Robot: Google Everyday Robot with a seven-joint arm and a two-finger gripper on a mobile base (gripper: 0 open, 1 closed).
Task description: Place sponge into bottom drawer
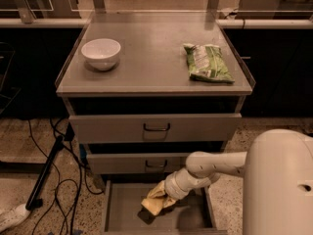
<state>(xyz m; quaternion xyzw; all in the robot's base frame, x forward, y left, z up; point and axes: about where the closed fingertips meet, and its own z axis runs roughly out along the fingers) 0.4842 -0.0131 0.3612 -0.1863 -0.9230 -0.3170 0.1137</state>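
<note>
The bottom drawer (pixel 117 214) is pulled open at the foot of the grey cabinet. Its flat floor shows. My arm reaches in from the right. My gripper (pixel 157 200) is low inside the drawer, just above the floor, left of centre. A pale-yellow lump sits at the gripper's tip and casts a dark shadow on the drawer floor. I cannot tell the sponge apart from the gripper's own yellow padding there. No sponge shows anywhere else.
A white bowl (pixel 100 53) stands on the cabinet top at the left and a green crinkly bag (pixel 207 62) lies at the right. The two upper drawers (pixel 156 128) are nearly shut. Cables and a dark pole (pixel 44 180) lie on the floor to the left.
</note>
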